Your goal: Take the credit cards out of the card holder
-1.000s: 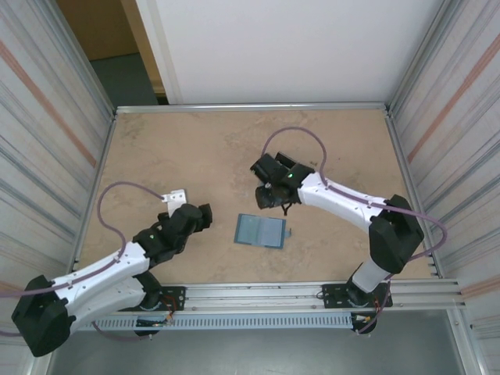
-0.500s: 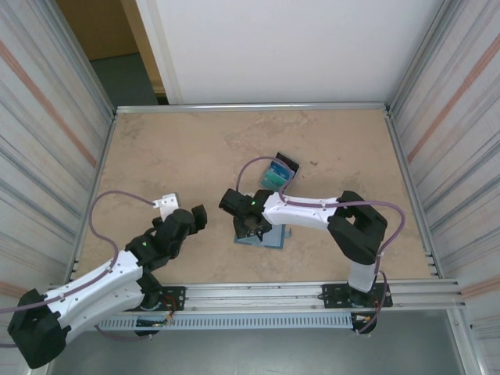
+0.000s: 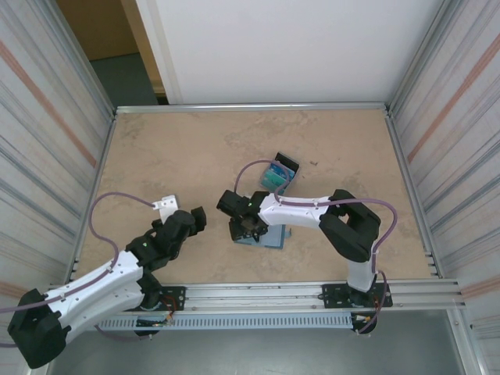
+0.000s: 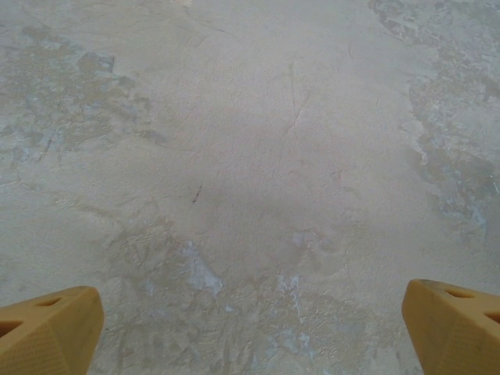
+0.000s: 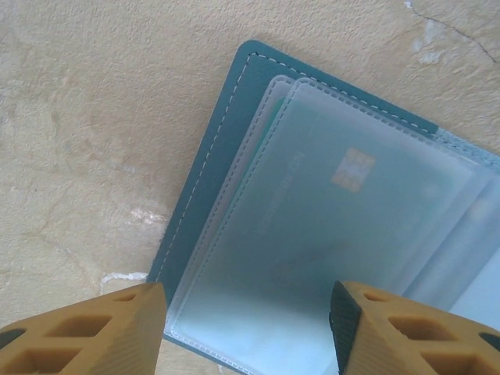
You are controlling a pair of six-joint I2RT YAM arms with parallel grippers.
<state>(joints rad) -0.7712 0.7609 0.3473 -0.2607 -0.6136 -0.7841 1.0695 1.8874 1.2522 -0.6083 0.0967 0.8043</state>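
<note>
Right tool [image 5: 246,322], jaws parted, above the open slate-blue card holder [image 5: 223,148], credit card [image 5: 344,195] under frosted sleeve [image 5: 226,273].

Seen from above, the light is bright, even and diffuse. The surface [image 3: 195,148] shows only faint soft shadows under the arms [image 3: 312,211], the white back wall [image 3: 297,47] is nearly washed out, and the side walls [image 3: 47,117] splay outward with wide-angle distortion. The left wrist view is cool, grey and slightly soft, with the tips of the left pincer [image 4: 250,328] blurred. The right wrist view is warm and sharp on the stitching of the card holder [image 5: 219,156], its sleeve [image 5: 328,219] milky. The right pincer [image 5: 246,312] is out of focus.
</note>
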